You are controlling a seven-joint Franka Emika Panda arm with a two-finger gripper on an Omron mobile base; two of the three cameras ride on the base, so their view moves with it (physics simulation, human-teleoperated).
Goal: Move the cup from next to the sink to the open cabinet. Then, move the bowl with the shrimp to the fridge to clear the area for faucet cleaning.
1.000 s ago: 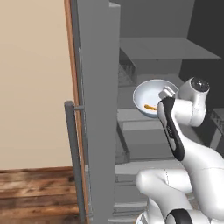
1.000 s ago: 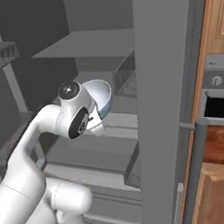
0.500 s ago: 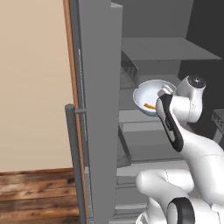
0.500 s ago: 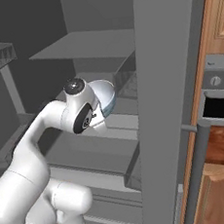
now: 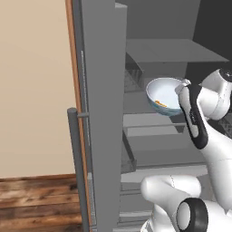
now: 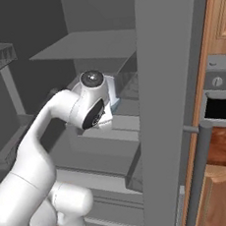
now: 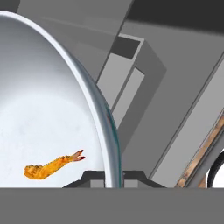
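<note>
I am holding the gripper [image 7: 105,177] at the rim of the bowl [image 5: 164,95], and its two finger tips are sitting on either side of that rim, closed on it. I am keeping the bowl inside the open fridge [image 5: 176,50], below the upper grey shelf [image 6: 85,44] and above the lower shelf [image 5: 156,120]. The bowl is tilting toward the left base camera, showing its white inside. The shrimp [image 7: 53,166] is lying on the bowl's bottom, near the fingers. The fridge door [image 5: 99,113] is standing open on the left, its vertical bar handle [image 5: 77,167] nearest me.
</note>
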